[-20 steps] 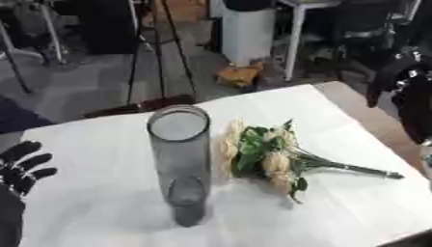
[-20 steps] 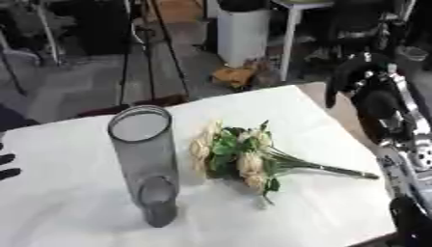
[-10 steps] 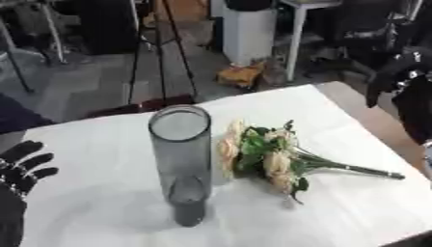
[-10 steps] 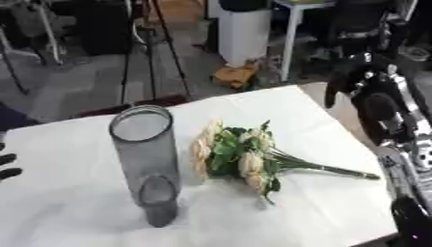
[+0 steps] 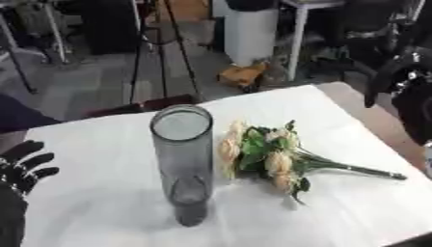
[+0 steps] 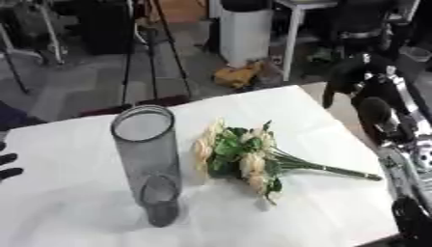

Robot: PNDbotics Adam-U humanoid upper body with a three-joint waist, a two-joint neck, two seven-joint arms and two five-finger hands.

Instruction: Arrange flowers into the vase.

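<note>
Hovering over the table's (image 5: 101, 202) lower left edge, the left hand (image 5: 23, 166) keeps its fingers spread and holds nothing. A tall smoky glass vase (image 5: 183, 164) stands upright on the white cloth, just left of a bunch of cream flowers (image 5: 266, 154) lying flat, stems pointing right. The right hand (image 6: 347, 79) hangs above the far right corner; its fingers are curled.
</note>
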